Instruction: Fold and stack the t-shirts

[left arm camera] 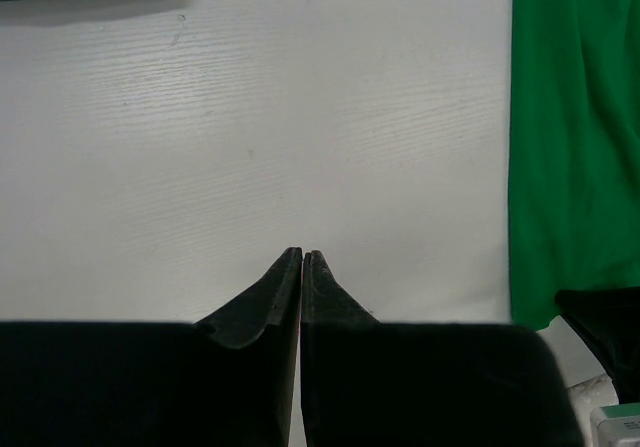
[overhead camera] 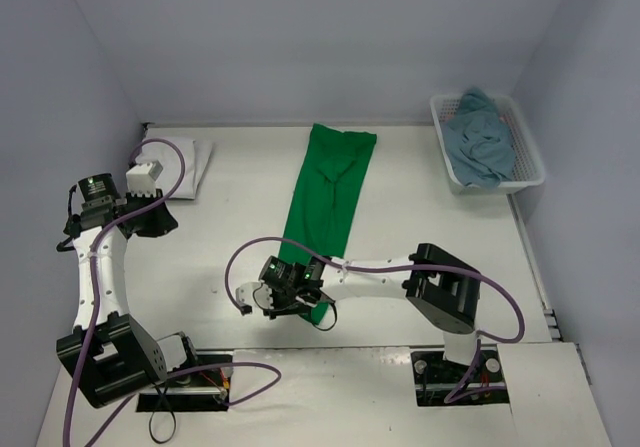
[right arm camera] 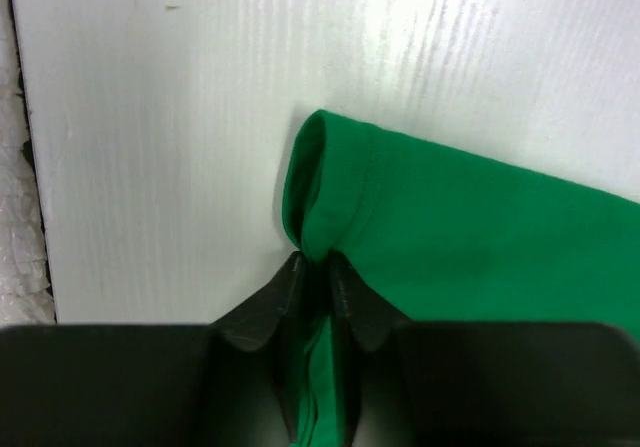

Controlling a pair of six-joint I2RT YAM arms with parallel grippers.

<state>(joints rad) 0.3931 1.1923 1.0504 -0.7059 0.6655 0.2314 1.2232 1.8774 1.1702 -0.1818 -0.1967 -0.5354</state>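
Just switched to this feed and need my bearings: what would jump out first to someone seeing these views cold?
The bright green cloth t-shirt, folded into a long strip down the middle of the white table, stands out most. The right gripper pinches its near end. A dull teal-blue t-shirt lies bunched in the white plastic lattice basket at the far right.
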